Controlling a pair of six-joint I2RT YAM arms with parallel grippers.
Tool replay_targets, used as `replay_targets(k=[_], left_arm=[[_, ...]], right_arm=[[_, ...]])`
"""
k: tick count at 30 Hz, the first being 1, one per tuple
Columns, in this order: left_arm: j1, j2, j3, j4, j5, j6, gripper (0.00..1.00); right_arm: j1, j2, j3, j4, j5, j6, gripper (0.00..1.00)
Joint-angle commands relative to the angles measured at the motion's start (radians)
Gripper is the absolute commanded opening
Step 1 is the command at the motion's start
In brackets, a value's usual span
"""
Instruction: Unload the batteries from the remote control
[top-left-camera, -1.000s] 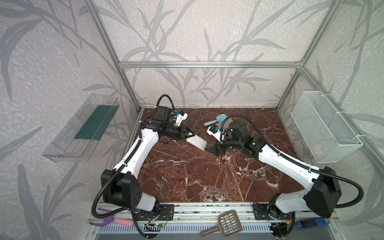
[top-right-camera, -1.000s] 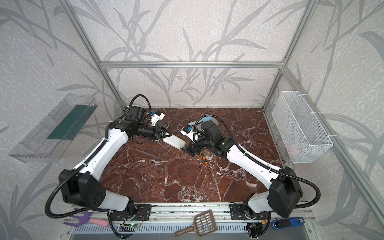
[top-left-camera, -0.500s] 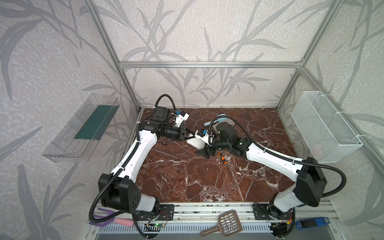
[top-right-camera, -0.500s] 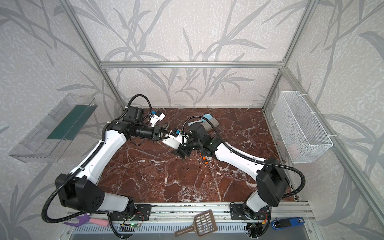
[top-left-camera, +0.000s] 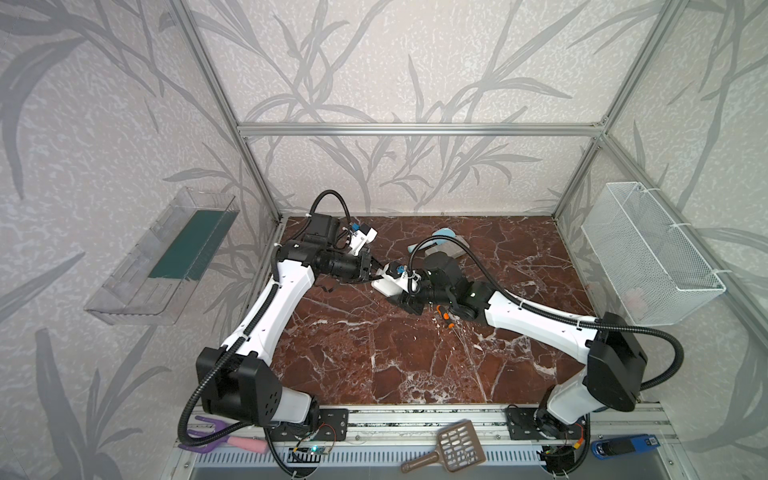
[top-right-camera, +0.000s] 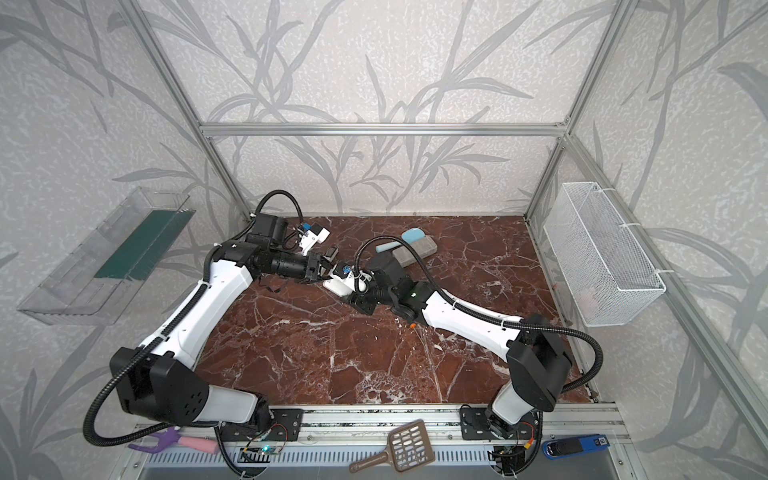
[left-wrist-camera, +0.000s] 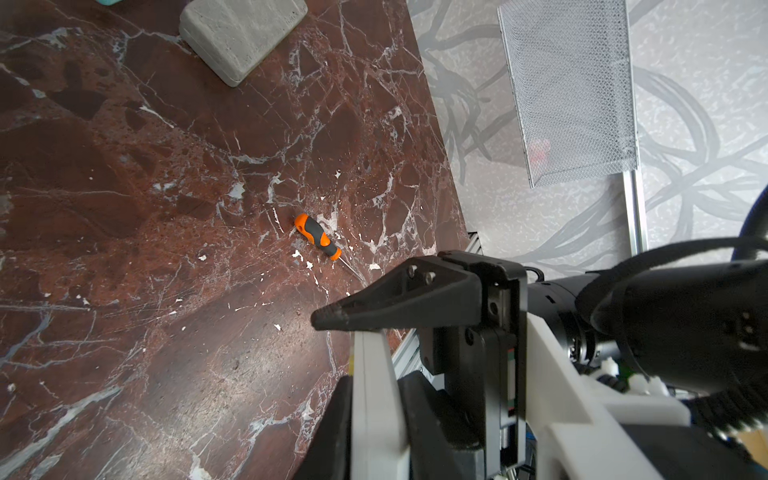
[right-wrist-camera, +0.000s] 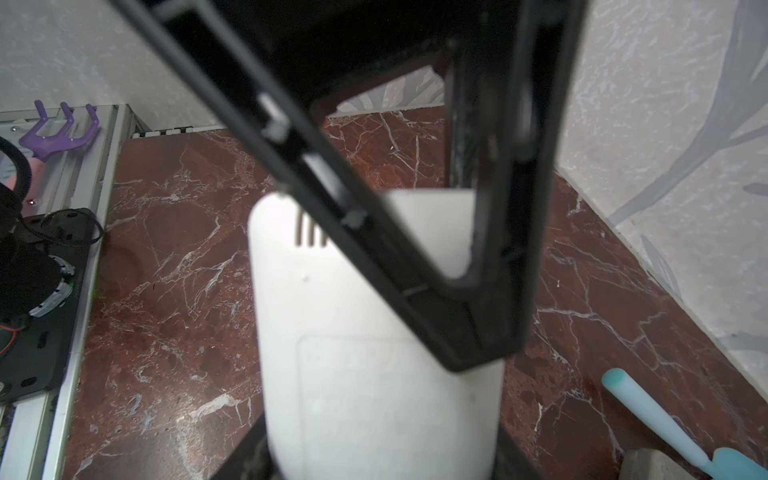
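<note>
Both claws meet at the white remote (top-left-camera: 380, 286), near the back middle of the worktop (top-left-camera: 374, 357). The left claw (top-left-camera: 376, 271) comes in from the left. In the left wrist view its jaws stand a little apart on either face of the remote's thin edge, but I cannot tell whether they pinch it or only flank it. The right claw (top-left-camera: 397, 291) reaches in from the right. In the right wrist view its jaws are spread to the remote's width, sit against its two long sides, and seem closed on it. A blurred black frame crosses that view in front of the remote's rounded end (too close to the lens to make out).

The batteries are hidden in every view. The remote's back faces the right wrist camera, and the faint outline of a hatch there looks shut.

The screwdriver (top-left-camera: 444, 316) lies flat on the worktop just beside the right arm's wrist, apart from the remote. A grey block (top-left-camera: 451, 249) and a blue brush (top-left-camera: 440, 233) lie together behind the right claw, near the back wall.
</note>
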Motion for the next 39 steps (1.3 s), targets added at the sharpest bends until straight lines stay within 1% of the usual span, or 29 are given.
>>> replay_targets(k=[1, 2, 4, 5, 8, 10, 13, 16, 18, 22, 26, 29, 32, 36, 39], left_arm=[[0.002, -0.019, -0.017, 0.081, -0.005, -0.096, 0.50], [0.008, -0.032, -0.043, 0.143, -0.021, -0.137, 0.58], [0.035, -0.070, -0.102, 0.255, -0.057, -0.221, 0.64], [0.048, -0.087, -0.135, 0.319, -0.074, -0.266, 0.65], [0.095, -0.162, -0.277, 0.564, -0.105, -0.430, 0.66], [0.098, -0.207, -0.357, 0.702, -0.141, -0.496, 0.66], [0.086, -0.247, -0.443, 0.808, -0.183, -0.528, 0.65], [0.053, -0.265, -0.509, 0.912, -0.187, -0.554, 0.65], [0.021, -0.262, -0.530, 0.956, -0.182, -0.550, 0.66], [-0.057, -0.238, -0.523, 0.978, -0.183, -0.504, 0.68], [-0.092, -0.193, -0.513, 1.009, -0.201, -0.512, 0.68], [-0.098, -0.149, -0.505, 1.043, -0.185, -0.546, 0.60], [-0.102, -0.117, -0.508, 1.094, -0.173, -0.579, 0.55], [-0.106, -0.096, -0.500, 1.110, -0.169, -0.592, 0.46], [-0.106, -0.083, -0.492, 1.106, -0.165, -0.595, 0.32]], right_arm=[[0.010, -0.014, -0.017, 0.090, 0.083, 0.056, 0.25], [0.009, -0.010, -0.019, 0.091, 0.107, 0.066, 0.24], [0.007, -0.001, -0.017, 0.087, 0.163, 0.090, 0.21], [0.005, 0.003, -0.011, 0.079, 0.183, 0.106, 0.21], [-0.011, 0.013, 0.009, 0.046, 0.223, 0.171, 0.20], [-0.026, 0.018, 0.026, 0.023, 0.248, 0.241, 0.21], [-0.048, 0.024, 0.037, 0.005, 0.254, 0.330, 0.22], [-0.061, 0.028, 0.044, -0.002, 0.239, 0.385, 0.23], [-0.064, 0.032, 0.050, -0.007, 0.218, 0.393, 0.23], [-0.064, 0.036, 0.066, -0.032, 0.172, 0.394, 0.24], [-0.064, 0.032, 0.072, -0.051, 0.126, 0.391, 0.23], [-0.064, 0.023, 0.067, -0.056, 0.098, 0.391, 0.23], [-0.064, 0.021, 0.064, -0.058, 0.081, 0.390, 0.23], [-0.064, 0.027, 0.075, -0.063, 0.056, 0.385, 0.24], [-0.064, 0.040, 0.092, -0.077, 0.050, 0.383, 0.27]])
